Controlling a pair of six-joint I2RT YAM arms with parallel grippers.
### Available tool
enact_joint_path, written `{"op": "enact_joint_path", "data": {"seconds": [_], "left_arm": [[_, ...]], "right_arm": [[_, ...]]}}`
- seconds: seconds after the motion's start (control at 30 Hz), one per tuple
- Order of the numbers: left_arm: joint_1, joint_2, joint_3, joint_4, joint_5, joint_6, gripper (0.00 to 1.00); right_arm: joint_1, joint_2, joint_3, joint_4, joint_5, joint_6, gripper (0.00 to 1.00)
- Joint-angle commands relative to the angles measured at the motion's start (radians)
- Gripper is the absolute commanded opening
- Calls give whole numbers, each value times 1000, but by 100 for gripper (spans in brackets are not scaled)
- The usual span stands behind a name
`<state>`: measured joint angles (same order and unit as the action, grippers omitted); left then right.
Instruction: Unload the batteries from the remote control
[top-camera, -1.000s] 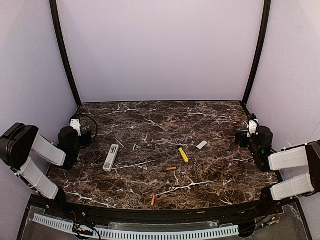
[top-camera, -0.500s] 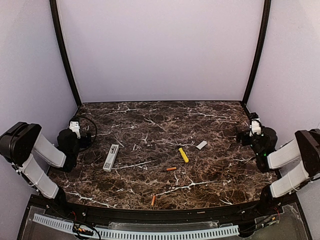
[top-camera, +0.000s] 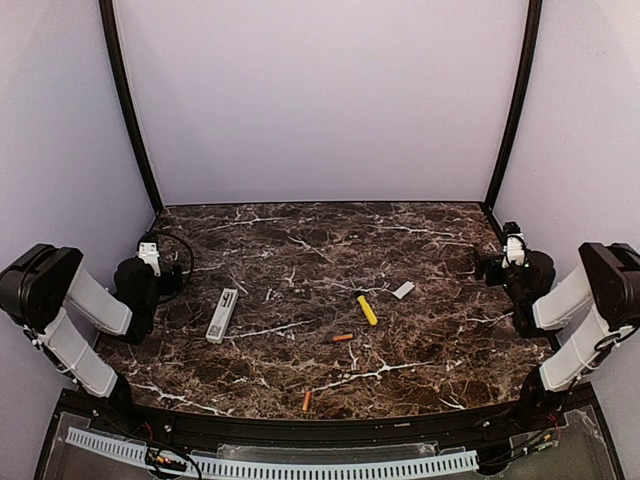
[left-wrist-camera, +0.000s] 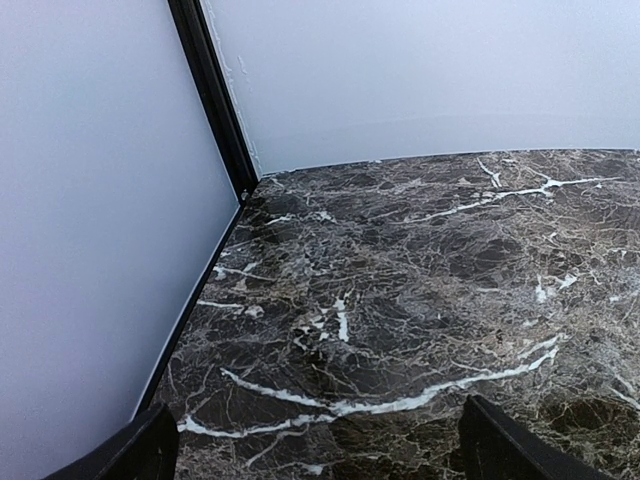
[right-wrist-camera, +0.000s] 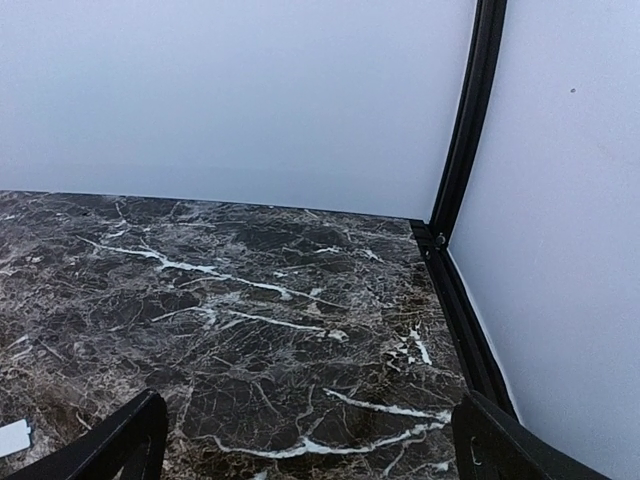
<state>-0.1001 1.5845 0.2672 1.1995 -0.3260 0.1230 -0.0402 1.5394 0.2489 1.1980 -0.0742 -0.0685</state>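
Observation:
The white remote control lies on the dark marble table at the left middle. Two orange batteries lie loose on the table: one near the centre, one near the front edge. My left gripper sits at the far left edge, open and empty, well left of the remote; its fingertips frame bare marble. My right gripper sits at the far right edge, open and empty; its fingertips frame bare marble by the right wall.
A yellow-handled screwdriver lies right of centre. A small grey-white cover piece lies behind it; its corner shows in the right wrist view. Black frame posts stand at the back corners, with lilac walls on three sides.
The right arm has folded back toward the right wall, its gripper shifting slightly toward the back. The left arm settled slightly. Objects on the table have not moved.

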Motion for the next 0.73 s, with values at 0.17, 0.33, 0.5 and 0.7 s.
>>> {"op": "enact_joint_path", "data": {"seconds": [0.17, 0.33, 0.5, 0.7], "left_arm": [[4, 0, -5, 21, -6, -9, 99], [3, 0, -5, 21, -5, -9, 98], [4, 0, -5, 21, -6, -9, 98], [4, 0, -5, 21, -6, -10, 98]], "right_arm": [[-4, 8, 11, 12, 27, 18, 99], [-4, 8, 12, 12, 27, 18, 99], [-5, 8, 16, 4, 24, 19, 99], [-4, 8, 16, 3, 22, 19, 99]]}}
